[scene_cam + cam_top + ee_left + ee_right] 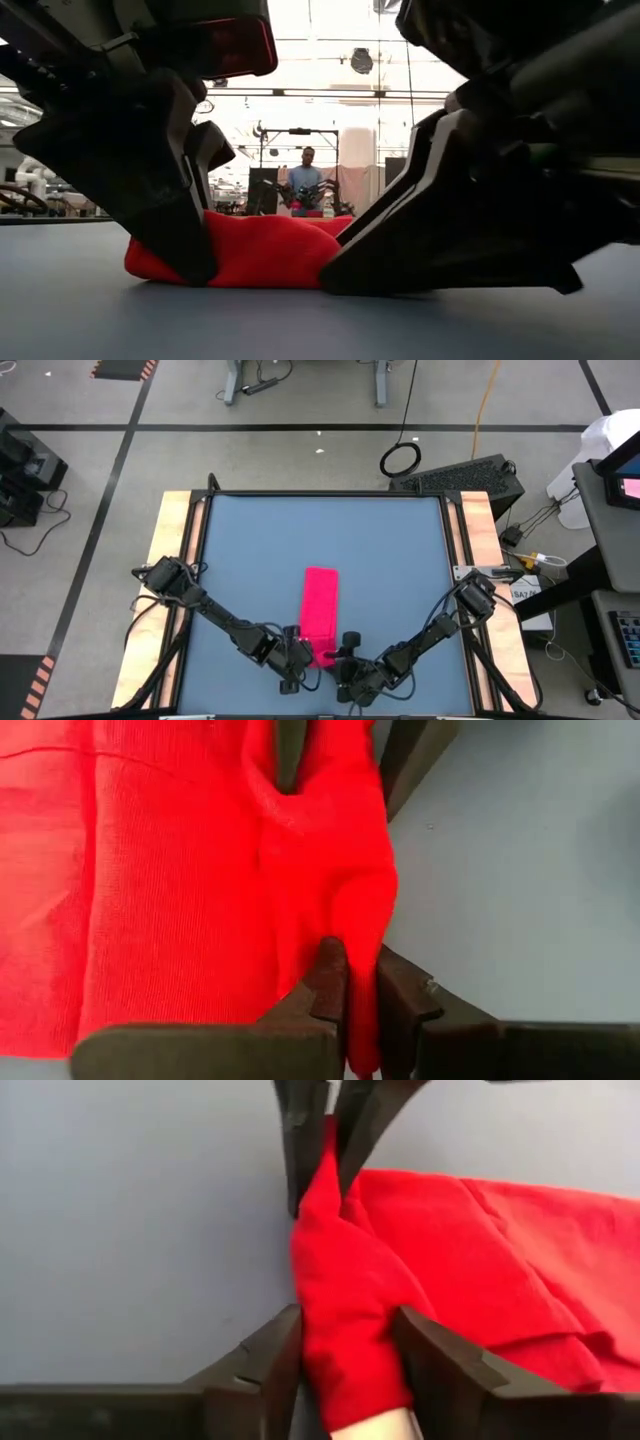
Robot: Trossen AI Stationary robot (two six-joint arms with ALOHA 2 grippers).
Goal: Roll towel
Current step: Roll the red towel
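**A:** Where did the towel (320, 605) lie from the fingers at that moment?

**B:** It stretched as a narrow folded strip straight away from both grippers, its long axis running from the near edge of the table (400, 540) toward the far side. Only the near end sat between the fingers; the rest lay flat beyond them.

**A:** And the fingers themselves?

**B:** The left gripper (362, 1005) was pressed nearly together, pinching a thin fold of cloth at that near end. The right gripper (345, 1345) stood wider, its fingers (275, 1350) clamped around a thicker bunch of the same end. In the right wrist view the left arm's fingers showed just past that bunch, but the two pinches were apart, with cloth between them.

**A:** Which arm was nearer?

**B:** Neither, really. In the overhead view the left gripper (298, 650) and right gripper (345, 655) flanked the near end, one on each side, both already on the cloth.

**A:** So the roll would go which way?

**B:** My judgement: along the long axis, away from the fingers, turning the gripped end over the flat part. Both grips would need to travel level, or the roll would skew.
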